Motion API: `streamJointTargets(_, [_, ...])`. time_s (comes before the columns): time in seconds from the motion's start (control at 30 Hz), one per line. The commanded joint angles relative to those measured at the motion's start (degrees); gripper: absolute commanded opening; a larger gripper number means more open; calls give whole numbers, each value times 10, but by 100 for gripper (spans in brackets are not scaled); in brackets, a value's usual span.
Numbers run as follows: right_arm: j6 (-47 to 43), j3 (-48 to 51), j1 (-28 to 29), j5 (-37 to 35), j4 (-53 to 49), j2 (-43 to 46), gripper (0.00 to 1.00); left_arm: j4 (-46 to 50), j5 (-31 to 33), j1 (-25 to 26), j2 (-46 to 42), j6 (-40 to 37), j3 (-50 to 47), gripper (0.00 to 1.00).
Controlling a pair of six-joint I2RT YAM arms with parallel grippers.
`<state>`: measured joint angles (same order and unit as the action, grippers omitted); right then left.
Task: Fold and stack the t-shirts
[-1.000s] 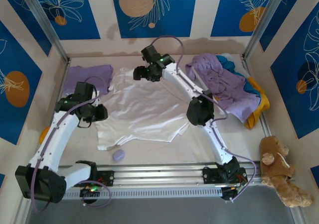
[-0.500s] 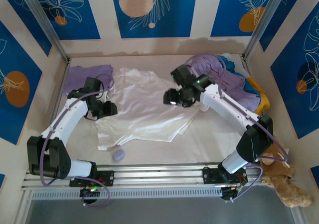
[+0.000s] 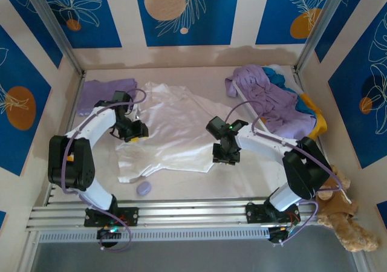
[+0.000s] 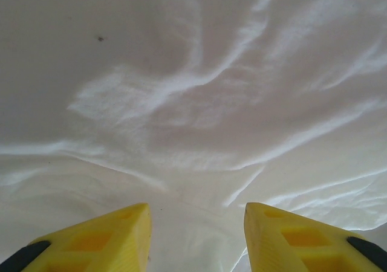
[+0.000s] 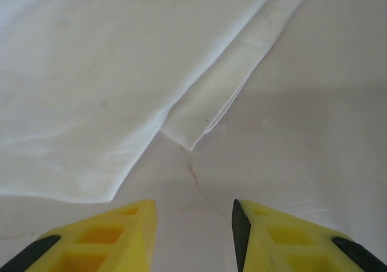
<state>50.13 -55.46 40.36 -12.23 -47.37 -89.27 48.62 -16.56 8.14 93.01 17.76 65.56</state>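
The white t-shirt (image 3: 175, 133) lies spread and rumpled in the middle of the table (image 3: 254, 178), its hem towards 6 o'clock. The left gripper (image 3: 135, 130) hangs over its 9 o'clock edge, fingers spread with nothing between them. The right gripper (image 3: 222, 155) sits at the shirt's 4 o'clock corner, fingers likewise parted and empty.

I'd say both are lining up to take hold for a fold. To do it well, the right one should come down on the doubled corner (image 5: 202, 124) and catch both layers at once, not just the top sheet. The left one looks to be over wrinkled mid-cloth. It would do better to shift outward to a true edge before closing. Then both should lift together, so the crease runs straight and the cloth doesn't drag.

A lavender t-shirt (image 3: 106, 93) lies flat at 10 o'clock. A heap of t-shirts (image 3: 269, 100) in lavender, teal and yellow-orange waits at 2 o'clock. A small lavender blob (image 3: 144, 188) rests near the hem at 7 o'clock, close enough to snag, and a teddy bear (image 3: 338, 208) slumps at 4 o'clock, off the table.

From overhead that right-hand corner reads as a plain edge. The right wrist camera makes clear it is two layers turned over, with bare table just beyond the fingertips. The left wrist camera gives the ridges of the cloth, and the overhead gives the layout.
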Motion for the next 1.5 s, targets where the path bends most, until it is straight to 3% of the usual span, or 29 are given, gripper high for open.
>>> streamJointTargets(0.0, [16,14,-8,-3,41,-17,36,14,-10,3,9,-13,17,45])
streamJointTargets(0.33, [-4,12,-30,-9,60,-57,23,14,-5,3,25,-19,22,45])
streamJointTargets(0.67, [-1,0,-37,-20,29,-49,0,8,-3,3,38,-25,14,45])
streamJointTargets(0.83, [114,-5,-28,-56,-84,-10,0,-1,-8,3,57,-22,14,46])
streamJointTargets(1.03, [211,40,8,-76,-141,74,0,5,-5,4,91,-33,27,46])
streamJointTargets(1.47, [329,120,8,-132,-245,197,0,25,25,3,135,-42,52,48])
